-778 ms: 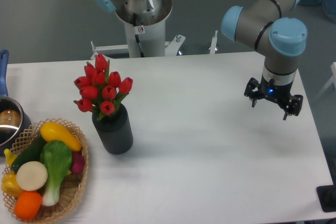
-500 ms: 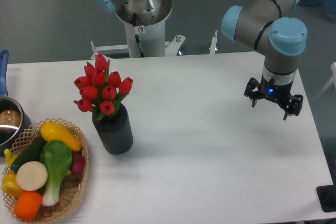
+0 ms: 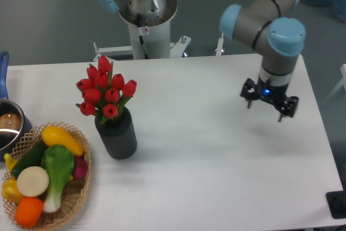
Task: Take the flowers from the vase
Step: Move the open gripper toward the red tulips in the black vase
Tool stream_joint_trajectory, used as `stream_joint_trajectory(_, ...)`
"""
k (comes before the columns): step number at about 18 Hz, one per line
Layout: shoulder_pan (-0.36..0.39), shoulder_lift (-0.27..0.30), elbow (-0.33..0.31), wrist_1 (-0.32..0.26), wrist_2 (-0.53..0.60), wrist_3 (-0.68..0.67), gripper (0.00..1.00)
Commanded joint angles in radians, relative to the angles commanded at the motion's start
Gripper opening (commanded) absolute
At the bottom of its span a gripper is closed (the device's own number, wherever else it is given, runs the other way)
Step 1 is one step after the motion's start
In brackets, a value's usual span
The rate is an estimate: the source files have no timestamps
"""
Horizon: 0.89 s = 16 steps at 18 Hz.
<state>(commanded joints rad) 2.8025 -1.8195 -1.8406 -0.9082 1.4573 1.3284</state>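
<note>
**Tulips in the vase, gripper off to the right with nothing in it**

From where I stand, the flowers [image 3: 106, 91] sit in the vase [image 3: 117, 134], a bunch of red tulip buds with green leaves poking out between them. Their stems go down into the round mouth and the buds fan out above it, leaning a little toward the left. The vase is a dark matte cylinder standing upright on the white table [image 3: 205, 177], on its left half.

The gripper [image 3: 269, 103] hangs over the right side of the table, well apart from the vase, pointing downward from a grey arm with pale blue joint caps. Its two fingers are spread with a clear gap between them, and they hold nothing. A small blue light glows on the wrist just above the fingers.

Near the left front corner, just beside the vase, lies a woven basket [image 3: 81, 196] filled with vegetables: yellow, green, white, orange and purple pieces. Behind the basket, at the left edge, a steel pot [image 3: 10, 128] with a blue handle is partly cut off by the frame. The arm's base [image 3: 146, 22] stands behind the table's far edge.
</note>
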Motion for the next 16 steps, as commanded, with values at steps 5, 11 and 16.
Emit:
stream_joint_trajectory(5,-0.003,0.003,-0.014,0.002,-0.132,-0.003,1.00)
stream_joint_trajectory(11,-0.012,0.026,-0.032,0.002,-0.333,0.008,1.00)
stream_joint_trajectory(16,-0.031,0.078,-0.078,0.005,-0.339,0.029,1.00)
